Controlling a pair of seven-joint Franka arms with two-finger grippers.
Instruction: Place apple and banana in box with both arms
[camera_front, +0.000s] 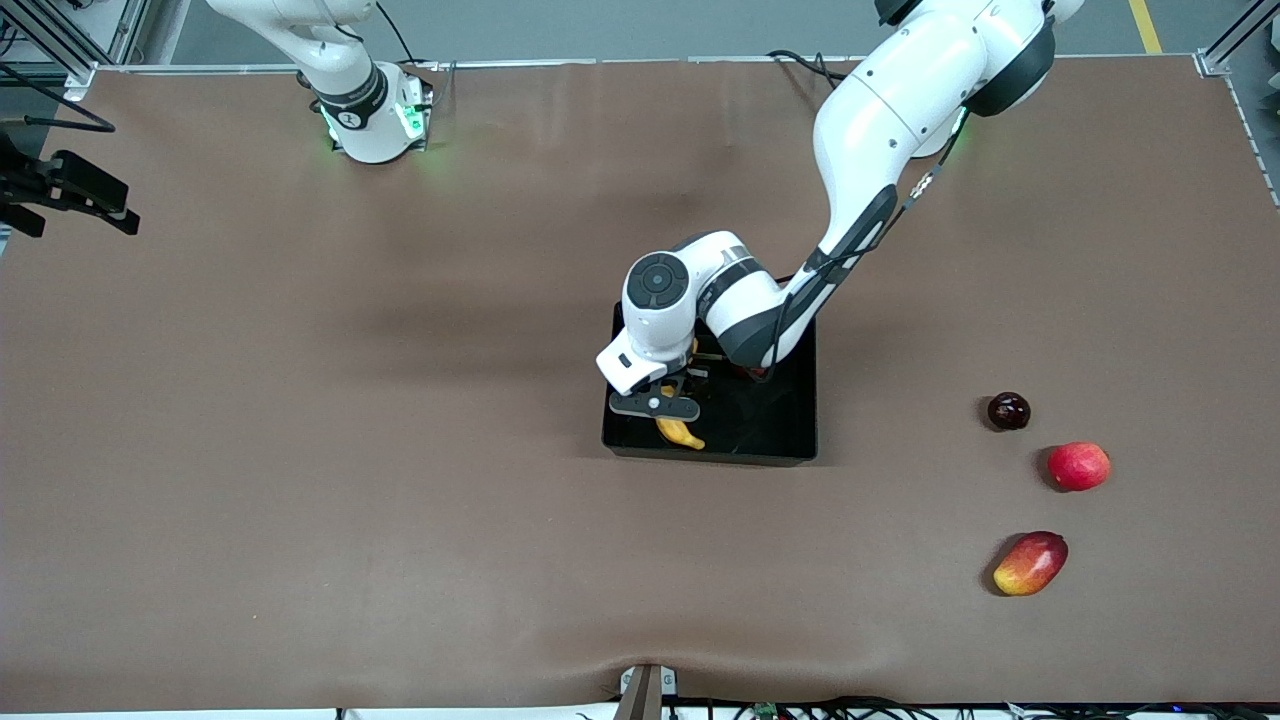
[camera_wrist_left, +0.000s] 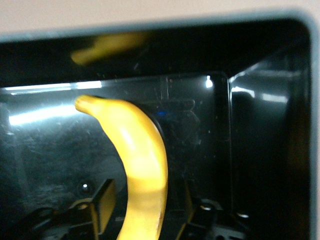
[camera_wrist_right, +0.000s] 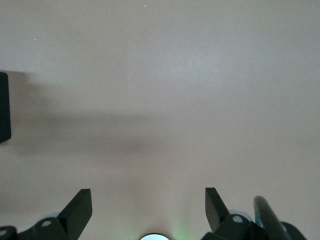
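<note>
The black box (camera_front: 790, 440) sits mid-table. The yellow banana (camera_front: 680, 432) lies in it, at the end nearer the right arm. My left gripper (camera_front: 668, 408) reaches down into the box over the banana. In the left wrist view the banana (camera_wrist_left: 142, 150) runs between my fingers (camera_wrist_left: 102, 200), with narrow gaps on both sides; the left gripper (camera_wrist_left: 150, 205) is open around it, over the box floor (camera_wrist_left: 200, 130). A bit of red (camera_front: 758, 374) shows in the box under the left wrist; the apple is otherwise hidden. My right gripper (camera_wrist_right: 148, 210) is open and empty over bare table.
Toward the left arm's end of the table lie a small dark round fruit (camera_front: 1008, 411), a larger pinkish-red round fruit (camera_front: 1078, 466) and a red-and-yellow mango (camera_front: 1030, 563). The right arm's base (camera_front: 375, 120) stands at the table's edge.
</note>
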